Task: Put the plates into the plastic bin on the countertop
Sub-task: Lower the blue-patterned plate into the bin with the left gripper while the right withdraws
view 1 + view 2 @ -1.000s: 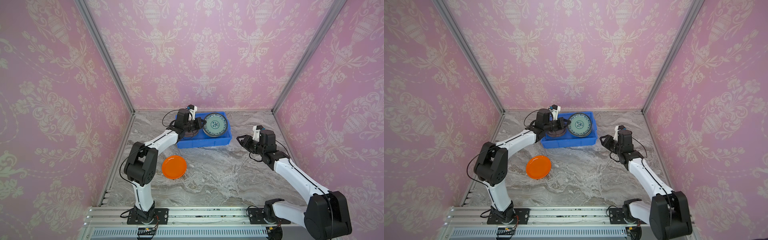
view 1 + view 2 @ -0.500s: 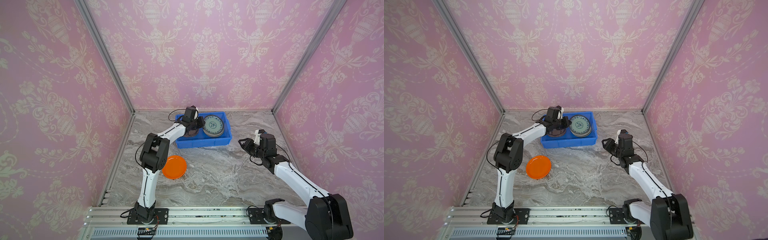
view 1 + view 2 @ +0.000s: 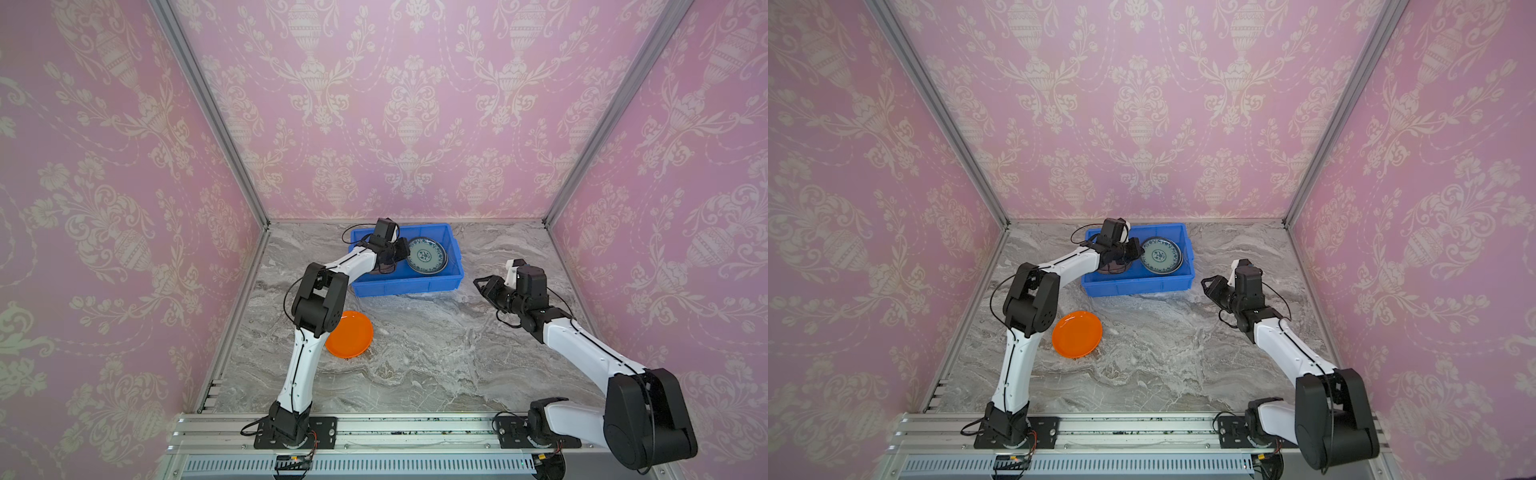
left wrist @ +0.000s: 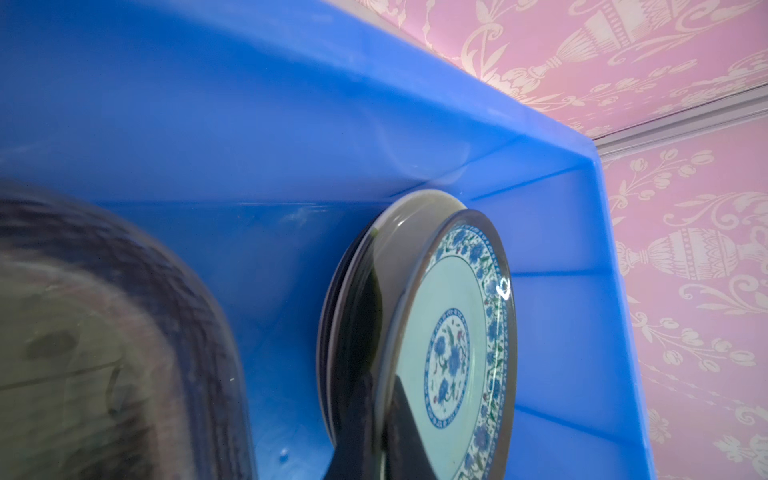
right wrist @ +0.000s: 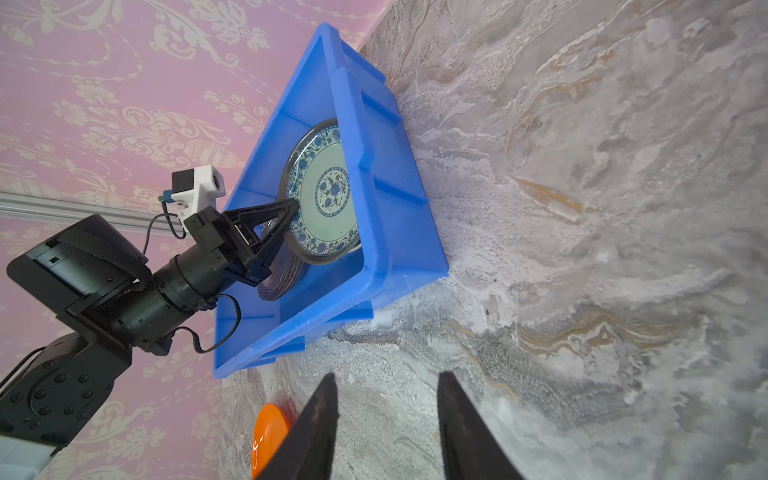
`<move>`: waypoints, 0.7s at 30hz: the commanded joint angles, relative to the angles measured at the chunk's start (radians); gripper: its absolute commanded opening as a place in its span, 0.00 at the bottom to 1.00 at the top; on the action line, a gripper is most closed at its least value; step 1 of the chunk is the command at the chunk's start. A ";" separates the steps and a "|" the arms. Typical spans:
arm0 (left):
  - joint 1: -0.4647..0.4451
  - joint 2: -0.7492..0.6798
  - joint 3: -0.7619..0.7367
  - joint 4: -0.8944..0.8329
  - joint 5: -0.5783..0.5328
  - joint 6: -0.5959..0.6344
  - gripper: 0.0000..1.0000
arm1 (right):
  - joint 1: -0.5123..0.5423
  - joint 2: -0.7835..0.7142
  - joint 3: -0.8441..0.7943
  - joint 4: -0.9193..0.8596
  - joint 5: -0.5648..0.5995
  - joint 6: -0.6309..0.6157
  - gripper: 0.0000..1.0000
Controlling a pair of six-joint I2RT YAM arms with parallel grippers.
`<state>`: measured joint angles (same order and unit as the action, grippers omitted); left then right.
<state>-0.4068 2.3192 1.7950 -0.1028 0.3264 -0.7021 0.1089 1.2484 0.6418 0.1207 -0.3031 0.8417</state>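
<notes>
Plates: teal floral plate (image 3: 427,256) tops a dark stack (image 4: 353,316) in the 3 o'clock half of the blue bin (image 3: 407,284). A brownish glass plate (image 5: 279,272) sits in the bin's 9 o'clock half. One orange plate (image 3: 351,334) lies flat on the desk (image 3: 436,353), at 7 o'clock from the bin and well apart. The bin stands at the desk's 12 o'clock edge.

Since a second ago: the left arm's elbow has swung in toward the desk's middle and sunk. Bin and orange plate are unmoved, the teal floral plate has been lowered; the right arm has barely shifted.

The left claw (image 5: 293,206) is clenched, its tip on the teal floral plate's rim and above the brownish glass plate; it grips that rim. The right claw (image 5: 387,378) is released and empty, at 3 o'clock from the bin.

Whether there is a small dark mark on the orange plate can't be made out.
</notes>
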 commanded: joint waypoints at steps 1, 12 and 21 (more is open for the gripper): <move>0.000 0.031 0.047 -0.024 0.003 -0.019 0.00 | -0.008 0.018 -0.010 0.018 -0.019 0.000 0.42; -0.013 0.037 0.106 -0.132 -0.073 0.055 0.29 | -0.014 0.049 0.007 0.017 -0.053 0.000 0.41; -0.027 0.052 0.240 -0.281 -0.155 0.144 0.45 | -0.014 0.037 0.004 0.012 -0.058 0.008 0.41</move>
<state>-0.4278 2.3520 1.9816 -0.3027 0.2218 -0.6144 0.1040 1.2896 0.6418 0.1253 -0.3519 0.8425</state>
